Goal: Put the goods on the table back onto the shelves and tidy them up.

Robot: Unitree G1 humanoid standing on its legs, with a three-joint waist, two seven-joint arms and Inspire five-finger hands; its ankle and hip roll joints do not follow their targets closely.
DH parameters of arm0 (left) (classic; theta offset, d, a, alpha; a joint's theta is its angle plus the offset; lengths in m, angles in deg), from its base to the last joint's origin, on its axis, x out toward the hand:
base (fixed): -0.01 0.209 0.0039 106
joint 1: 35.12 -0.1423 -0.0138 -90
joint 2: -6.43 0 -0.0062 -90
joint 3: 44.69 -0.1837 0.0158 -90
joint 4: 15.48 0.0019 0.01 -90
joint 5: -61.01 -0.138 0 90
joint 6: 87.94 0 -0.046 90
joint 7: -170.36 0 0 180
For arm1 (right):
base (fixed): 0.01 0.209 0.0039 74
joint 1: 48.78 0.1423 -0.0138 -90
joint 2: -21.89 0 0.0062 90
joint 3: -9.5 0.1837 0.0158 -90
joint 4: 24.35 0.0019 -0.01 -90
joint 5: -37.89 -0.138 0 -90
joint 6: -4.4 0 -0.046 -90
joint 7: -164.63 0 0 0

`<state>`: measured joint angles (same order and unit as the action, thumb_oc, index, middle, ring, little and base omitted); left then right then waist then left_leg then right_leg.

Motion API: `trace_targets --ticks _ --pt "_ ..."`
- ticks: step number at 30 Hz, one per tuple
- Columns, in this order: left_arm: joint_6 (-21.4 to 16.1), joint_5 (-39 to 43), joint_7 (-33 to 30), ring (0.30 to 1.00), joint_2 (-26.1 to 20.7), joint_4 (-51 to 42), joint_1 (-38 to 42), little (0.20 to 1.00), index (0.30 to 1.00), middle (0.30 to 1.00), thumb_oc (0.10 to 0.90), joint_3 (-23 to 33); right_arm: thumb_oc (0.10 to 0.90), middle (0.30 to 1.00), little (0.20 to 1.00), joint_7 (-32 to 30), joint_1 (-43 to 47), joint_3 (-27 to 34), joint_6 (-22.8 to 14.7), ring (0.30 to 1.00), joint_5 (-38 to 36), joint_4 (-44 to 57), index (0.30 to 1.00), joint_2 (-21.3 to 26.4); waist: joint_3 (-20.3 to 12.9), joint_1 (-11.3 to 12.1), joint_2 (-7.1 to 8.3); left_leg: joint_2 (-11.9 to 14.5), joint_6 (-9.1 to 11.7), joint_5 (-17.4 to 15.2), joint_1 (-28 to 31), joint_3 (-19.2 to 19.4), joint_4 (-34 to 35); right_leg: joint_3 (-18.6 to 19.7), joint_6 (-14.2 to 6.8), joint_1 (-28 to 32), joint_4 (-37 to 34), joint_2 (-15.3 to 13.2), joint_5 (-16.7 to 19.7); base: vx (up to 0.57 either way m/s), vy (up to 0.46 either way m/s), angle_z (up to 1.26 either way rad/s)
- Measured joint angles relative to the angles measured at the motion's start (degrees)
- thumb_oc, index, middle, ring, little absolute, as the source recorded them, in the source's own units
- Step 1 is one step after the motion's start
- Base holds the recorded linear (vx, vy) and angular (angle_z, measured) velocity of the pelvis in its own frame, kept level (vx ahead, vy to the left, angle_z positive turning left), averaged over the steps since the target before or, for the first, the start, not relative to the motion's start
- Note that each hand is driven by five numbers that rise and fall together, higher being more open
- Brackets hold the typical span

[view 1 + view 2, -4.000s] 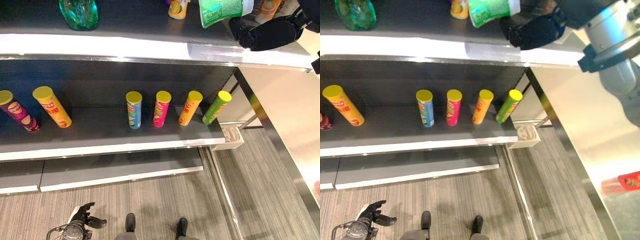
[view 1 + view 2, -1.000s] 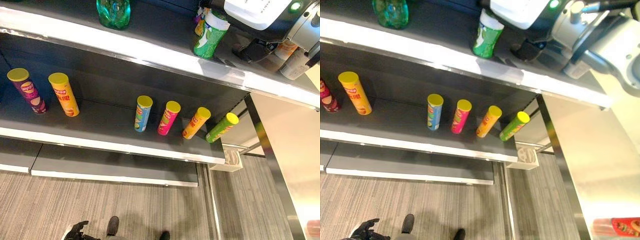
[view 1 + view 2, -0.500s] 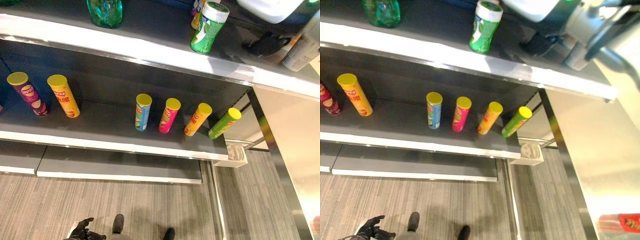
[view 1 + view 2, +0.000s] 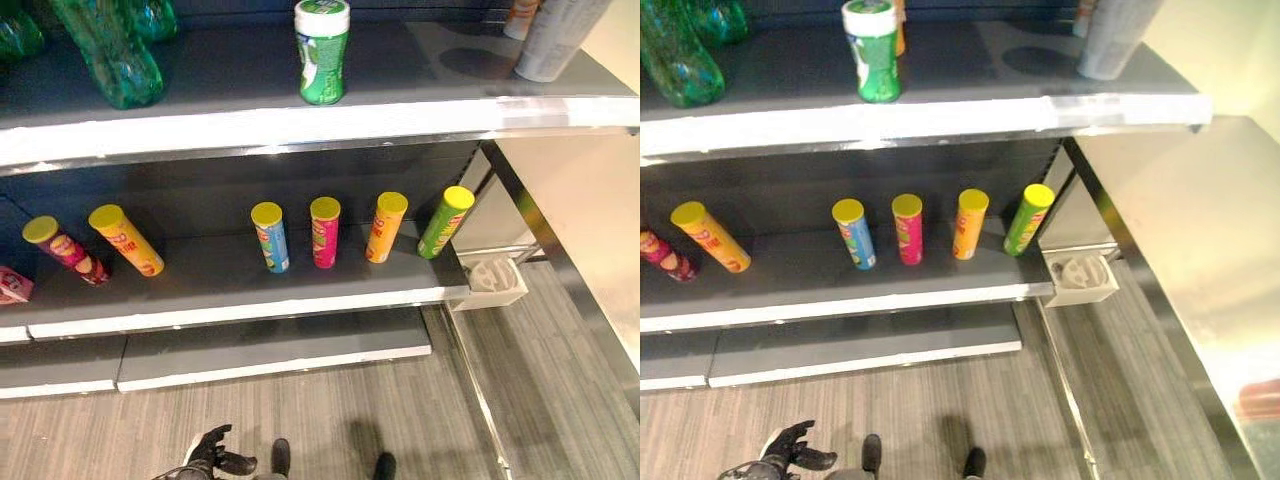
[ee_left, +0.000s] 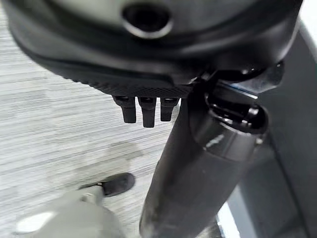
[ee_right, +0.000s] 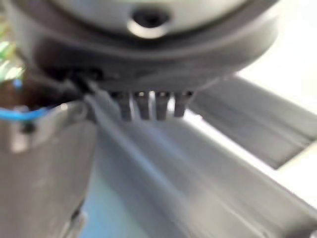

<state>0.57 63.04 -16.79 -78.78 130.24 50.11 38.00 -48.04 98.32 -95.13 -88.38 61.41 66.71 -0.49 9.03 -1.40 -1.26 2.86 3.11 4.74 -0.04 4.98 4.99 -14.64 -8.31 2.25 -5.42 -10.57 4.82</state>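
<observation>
My left hand (image 4: 212,455) hangs low at about seven o'clock, down by the floor (image 4: 330,420), fingers loosely spread and carrying nothing. In the right wrist view my right hand (image 6: 148,106) has straight fingers pointing along a grey shelf edge, nothing between them. Moving outward: the green canister (image 4: 322,52) stands upright near twelve o'clock on the upper shelf (image 4: 300,125), so I'd judge that item shelved. Green bottles (image 4: 110,60) sit at eleven o'clock, a grey can (image 4: 555,40) at one o'clock. On the middle shelf (image 4: 240,310) six yellow-lidded tubes (image 4: 325,232) stand spaced out. At three o'clock, the tabletop (image 4: 1170,260) shows a reddish item (image 4: 1260,398) at its near edge; that looks like what's left to fetch, I reckon.
</observation>
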Motion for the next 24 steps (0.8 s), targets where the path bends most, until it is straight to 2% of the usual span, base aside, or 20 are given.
trace_targets --ticks 1,2,3,4,5,7,8,12,14,18,24 --pt "0.2 -0.3 0.2 0.9 -2.3 -3.5 -0.8 0.9 0.9 0.9 0.8 -1.7 0.8 0.9 0.9 -2.5 -30.4 29.8 -0.6 0.9 -3.3 9.8 0.9 -11.9 0.1 0.2 2.76 0.5 0.5 -0.3 -0.1 -0.7 -0.6 -0.9 0.4 0.6 0.3 0.9 -0.5 -0.01 0.078 0.55" --pt "-0.5 -0.4 1.6 0.9 -3.9 -7.4 -0.8 0.9 0.9 0.9 0.8 -1.0 0.8 0.9 0.9 -3.7 -62.7 53.9 -1.7 0.9 -5.2 19.5 0.9 -22.4 -0.3 2.4 3.85 0.8 0.6 -0.5 -1.4 -2.7 -0.8 -2.7 1.1 0.5 0.6 1.3 -1.6 -0.01 0.087 0.34" --pt "-2.4 0.0 1.0 0.9 -4.3 -8.4 -4.3 0.9 0.9 0.9 0.8 1.5 0.8 0.9 0.9 -1.5 -65.0 51.3 -0.8 0.9 -6.3 19.3 0.9 -25.1 -0.7 0.2 4.83 1.3 0.7 -0.4 -1.0 -1.6 0.2 -1.1 1.3 -0.5 0.8 1.6 -1.5 -0.01 0.087 -0.33" --pt "-1.1 -0.2 0.8 0.9 -5.5 -5.0 -4.6 0.9 0.9 0.9 0.8 0.5 0.8 0.9 0.9 0.0 -62.5 48.0 0.5 0.9 -9.1 18.0 0.9 -23.4 -0.7 -1.3 4.85 1.3 0.9 -0.7 -1.0 0.6 0.2 1.2 1.1 -1.2 0.1 1.9 -0.7 -0.01 0.101 -0.96" --pt "-0.1 -0.5 1.4 0.9 -5.8 -1.4 -3.6 0.9 0.9 0.9 0.8 0.0 0.8 0.9 0.9 0.0 -61.6 48.0 0.4 0.9 -10.3 16.5 0.9 -22.8 -0.7 -2.7 4.9 1.2 0.8 -1.0 -0.8 1.4 0.4 2.0 1.1 -1.4 0.1 1.7 -0.6 -0.01 0.108 -0.78" --pt "0.0 -0.5 1.3 0.9 -6.5 0.4 -3.3 0.9 0.9 0.9 0.8 0.1 0.8 0.9 0.9 -1.1 -57.4 47.8 -0.5 0.9 -13.3 11.9 0.9 -22.9 -1.3 -4.0 5.22 0.9 0.8 -1.2 0.4 2.4 0.2 3.1 0.8 -1.5 0.1 1.5 -0.4 -0.02 0.115 -0.26" --pt "0.0 -0.4 1.3 0.9 -6.8 0.3 -3.2 0.9 0.9 0.9 0.8 0.1 0.8 0.9 0.9 -1.4 -55.4 47.8 -1.0 0.9 -14.6 10.0 0.9 -22.9 -1.5 -4.0 5.37 0.8 0.7 -1.2 0.7 2.8 0.2 4.0 0.6 -1.6 0.1 1.4 -0.2 -0.03 0.107 -0.27" --pt "0.0 -0.4 1.4 0.9 -7.9 0.3 -1.9 0.9 0.9 0.9 0.8 0.6 0.8 0.9 0.9 -1.4 -51.3 47.3 -5.5 0.9 -23.6 3.9 0.9 -26.4 -2.1 -3.7 8.2 0.1 0.6 -1.3 1.0 5.0 0.2 6.0 0.1 -2.8 0.1 0.7 1.0 -0.05 0.115 -0.27" --pt "0.0 -0.4 1.5 0.9 -8.1 0.2 -1.3 0.9 0.9 0.9 0.8 0.6 0.8 0.9 0.9 -1.1 -50.3 46.0 -7.1 0.9 -27.3 1.8 0.9 -27.1 -2.4 -3.7 8.91 -0.7 0.0 -1.5 1.1 6.6 0.2 7.5 -0.3 -3.6 0.1 0.0 1.9 -0.06 0.114 -0.39" --pt "0.0 -0.4 1.6 0.9 -8.9 0.0 -0.8 0.9 0.9 0.9 0.8 0.6 0.8 0.9 0.9 -0.2 -50.3 45.9 -8.0 0.9 -33.2 -1.0 0.9 -27.8 -2.3 -4.2 9.16 -2.0 -1.3 -2.1 1.8 9.6 0.3 10.4 -1.4 -4.7 0.1 -1.7 3.3 -0.03 0.095 -0.38" --pt "0.0 -0.4 1.6 0.9 -10.1 0.1 0.2 0.9 0.9 0.9 0.8 -0.1 0.8 0.9 0.9 0.0 -51.2 46.0 -8.1 0.9 -35.9 -3.2 0.9 -27.8 -1.1 -6.9 8.98 -3.6 -2.1 -2.8 2.4 11.4 0.5 12.3 -2.5 -5.7 0.1 -3.1 4.2 -0.04 0.037 -0.16"
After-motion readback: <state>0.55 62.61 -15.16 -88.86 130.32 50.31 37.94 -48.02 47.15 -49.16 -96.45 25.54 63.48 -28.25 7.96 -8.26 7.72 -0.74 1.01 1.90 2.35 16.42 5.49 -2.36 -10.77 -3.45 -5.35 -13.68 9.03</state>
